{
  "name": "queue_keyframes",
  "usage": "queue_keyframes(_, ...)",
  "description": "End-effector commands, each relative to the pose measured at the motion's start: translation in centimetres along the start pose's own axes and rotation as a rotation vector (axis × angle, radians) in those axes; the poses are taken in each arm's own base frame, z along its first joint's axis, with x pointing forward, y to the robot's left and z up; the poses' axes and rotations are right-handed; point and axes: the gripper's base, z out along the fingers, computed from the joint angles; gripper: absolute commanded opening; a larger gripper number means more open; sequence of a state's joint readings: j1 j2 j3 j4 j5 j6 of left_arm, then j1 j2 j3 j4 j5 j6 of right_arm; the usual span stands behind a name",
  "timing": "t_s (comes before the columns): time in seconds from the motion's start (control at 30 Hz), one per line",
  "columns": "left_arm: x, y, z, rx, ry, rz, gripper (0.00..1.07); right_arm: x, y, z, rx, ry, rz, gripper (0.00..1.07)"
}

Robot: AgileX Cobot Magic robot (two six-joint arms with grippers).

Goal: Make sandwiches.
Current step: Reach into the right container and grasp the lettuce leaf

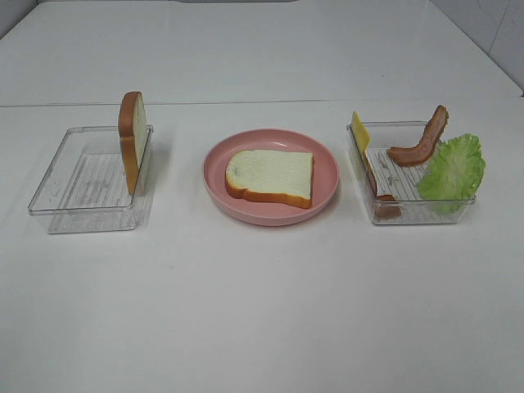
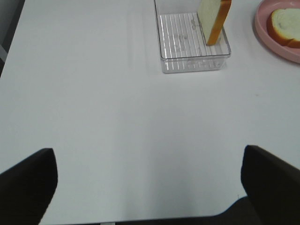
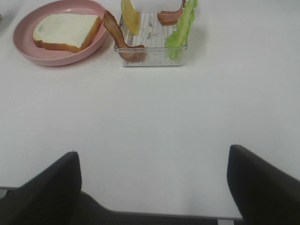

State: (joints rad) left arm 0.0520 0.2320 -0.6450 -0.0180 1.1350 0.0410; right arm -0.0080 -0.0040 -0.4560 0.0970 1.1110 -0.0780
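**Bread on plate, fillings in tray**

One bread slice (image 1: pixel 270 177) is laid flat on the pink plate (image 1: pixel 327 176) at mid-worktop (image 1: pixel 262 311). A second slice (image 1: pixel 133 139) is stood on edge in the left tray (image 1: pixel 57 188). Cheese (image 1: pixel 359 129), bacon (image 1: pixel 422 141) and lettuce (image 1: pixel 452 170) are kept in the right tray (image 1: pixel 409 214). The left gripper (image 2: pixel 147 149) and right gripper (image 3: pixel 152 150) are seen spread wide, empty.

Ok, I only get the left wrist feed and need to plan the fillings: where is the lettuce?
Observer: The lettuce leaf hangs over the right wall of the right-hand clear tray.
Operator: Is the cheese there too?
Observer: Yes, the cheese slice stands on edge at that tray's back-left corner.
Operator: And bacon?
Observer: One bacon strip rests on the back rim; the other bacon strip lies along the left wall.
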Motion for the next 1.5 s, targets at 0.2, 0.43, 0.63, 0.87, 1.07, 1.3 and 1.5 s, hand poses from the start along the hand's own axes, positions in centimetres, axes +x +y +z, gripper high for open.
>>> queue_keyframes(0.2,3.5,-0.6,-0.8,0.053,-0.146,-0.017,1.00,0.2,0.1,-0.3,0.000,-0.033,-0.011,0.83)
queue_keyframes(0.43,4.1,-0.7,-0.5,0.059,-0.194,-0.006,1.00,0.2,0.1,-0.2,0.000,-0.032,-0.010,0.83)
queue_keyframes(0.63,4.1,-0.7,-0.5,0.059,-0.194,-0.032,1.00,0.1,0.0,-0.1,0.000,-0.017,-0.010,0.83)
queue_keyframes(0.87,4.1,-0.7,-0.5,0.060,-0.194,-0.030,1.00,-0.5,-0.1,0.8,-0.003,0.053,-0.003,0.83)
queue_keyframes(1.07,4.1,-0.7,-0.5,0.061,-0.195,-0.029,1.00,-3.3,-0.4,2.9,-0.001,0.175,0.032,0.83)
queue_keyframes(1.3,4.1,-0.7,-0.5,0.061,-0.195,-0.030,1.00,-10.4,-1.5,9.9,0.028,0.359,0.113,0.83)
queue_keyframes(1.5,4.1,-0.7,-0.5,0.061,-0.195,-0.030,1.00,-13.5,-2.2,15.7,0.034,0.519,0.117,0.83)
